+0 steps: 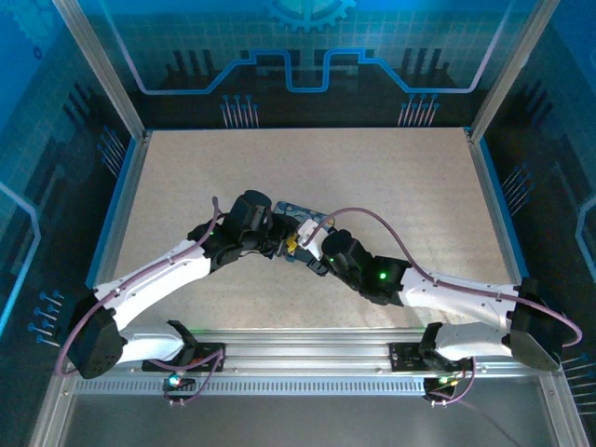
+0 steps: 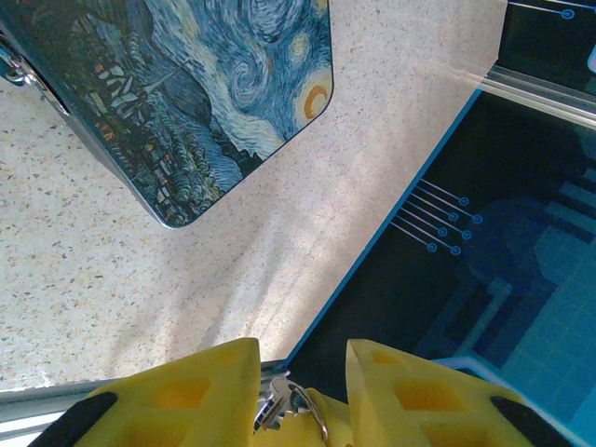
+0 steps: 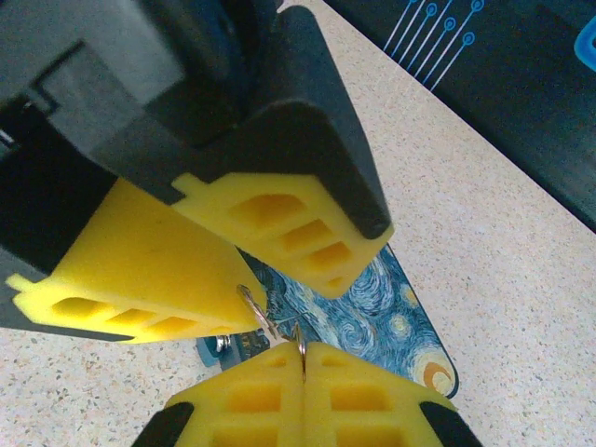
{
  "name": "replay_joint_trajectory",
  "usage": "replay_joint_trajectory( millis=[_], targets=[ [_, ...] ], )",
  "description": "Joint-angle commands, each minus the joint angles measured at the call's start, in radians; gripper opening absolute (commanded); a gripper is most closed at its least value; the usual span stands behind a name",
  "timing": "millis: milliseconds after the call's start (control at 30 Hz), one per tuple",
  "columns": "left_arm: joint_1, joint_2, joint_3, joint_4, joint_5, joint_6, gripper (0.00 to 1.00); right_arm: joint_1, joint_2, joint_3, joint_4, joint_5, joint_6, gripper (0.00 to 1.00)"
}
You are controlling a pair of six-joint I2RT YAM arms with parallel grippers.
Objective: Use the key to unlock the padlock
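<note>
The key (image 2: pixel 275 396), a small silver piece on a thin wire ring (image 2: pixel 318 410), hangs between the yellow fingers of my left gripper (image 2: pixel 303 349). Those jaws stand apart around it, and the key lies against the left finger. My right gripper (image 3: pixel 301 346) is shut on the key ring (image 3: pixel 300 337), pinching it between its tips. In the right wrist view the left gripper's fingers (image 3: pixel 279 223) reach in from above, with the key (image 3: pixel 253 307) at the lower one. The padlock (image 3: pixel 231 345), small and blue with metal parts, sits at the near edge of the painted tin (image 3: pixel 372 307). Both grippers meet over the tin (image 1: pixel 300 212).
The night-sky tin (image 2: pixel 186 93) lies flat on the speckled tabletop (image 1: pixel 307 168), mid-table. The table's blue edge strip (image 2: pixel 391 233) and the dark enclosure wall lie beyond. Aluminium posts frame the back corners, and the arms' base rail (image 1: pixel 307 354) runs along the near edge.
</note>
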Motion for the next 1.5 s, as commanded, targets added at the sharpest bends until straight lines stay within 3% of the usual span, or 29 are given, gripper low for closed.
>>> replay_joint_trajectory(
  millis=[0, 133, 400, 567, 733, 933, 1067, 1300, 1467],
  targets=[
    [-0.01, 0.008, -0.015, 0.011, -0.008, -0.023, 0.26, 0.017, -0.004, 0.032, 0.031, 0.02, 0.011, 0.0],
    [-0.009, 0.008, -0.017, 0.01, -0.008, -0.025, 0.22, 0.017, -0.014, 0.026, 0.039, 0.021, 0.011, 0.0],
    [-0.009, 0.006, -0.018, 0.005, -0.011, -0.015, 0.05, 0.012, -0.041, 0.013, 0.046, 0.005, 0.028, 0.01],
    [-0.01, 0.003, -0.014, 0.007, -0.022, 0.032, 0.0, -0.026, -0.075, 0.011, 0.023, -0.087, 0.078, 0.11],
    [-0.01, -0.009, -0.004, 0.011, -0.062, 0.172, 0.0, -0.136, -0.138, -0.001, -0.019, -0.293, 0.2, 0.3],
    [-0.009, -0.061, -0.006, 0.043, -0.117, 0.473, 0.0, -0.347, -0.2, -0.039, -0.001, -0.655, 0.385, 0.48],
    [-0.01, -0.134, -0.064, 0.156, -0.108, 0.647, 0.0, -0.455, -0.183, -0.044, 0.025, -0.862, 0.49, 0.56],
    [-0.008, -0.254, -0.119, 0.274, -0.04, 0.91, 0.0, -0.549, -0.039, -0.036, 0.207, -1.213, 0.694, 0.61],
    [-0.007, -0.273, -0.074, 0.233, 0.066, 1.064, 0.0, -0.552, 0.043, -0.029, 0.371, -1.326, 0.788, 0.61]
  ],
)
